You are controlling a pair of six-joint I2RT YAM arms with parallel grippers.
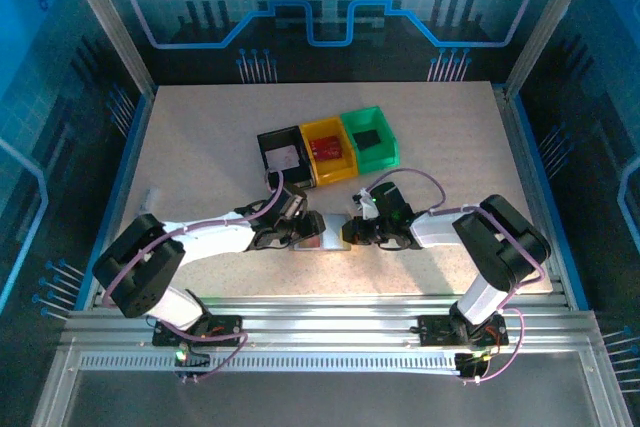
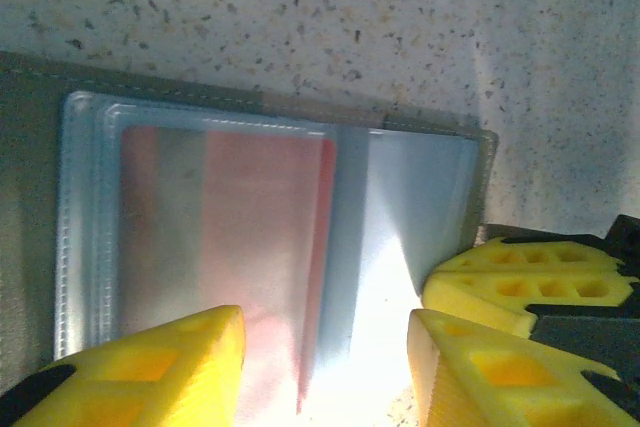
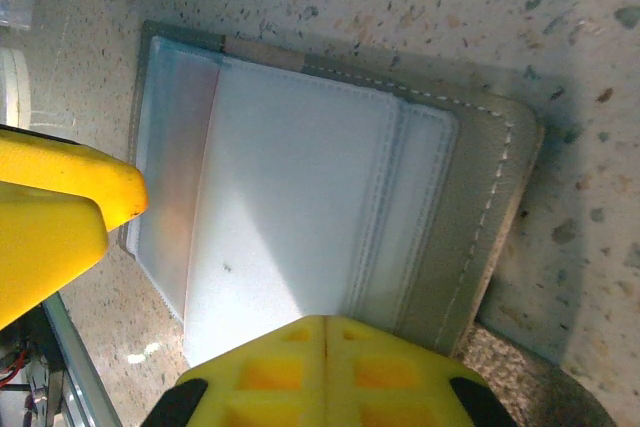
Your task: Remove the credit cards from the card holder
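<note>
While the top view just has the grey wallet (image 1: 322, 237) lying open on the table (image 1: 200, 147) between both claws, the left wrist cam catches a reddish card (image 2: 265, 247) in its clear sleeve, with the left claw (image 2: 325, 332) spread open over it. The right claw (image 3: 325, 347) is clenched at the wallet's edge, and there's bare table in front, with the bins just behind.
</note>
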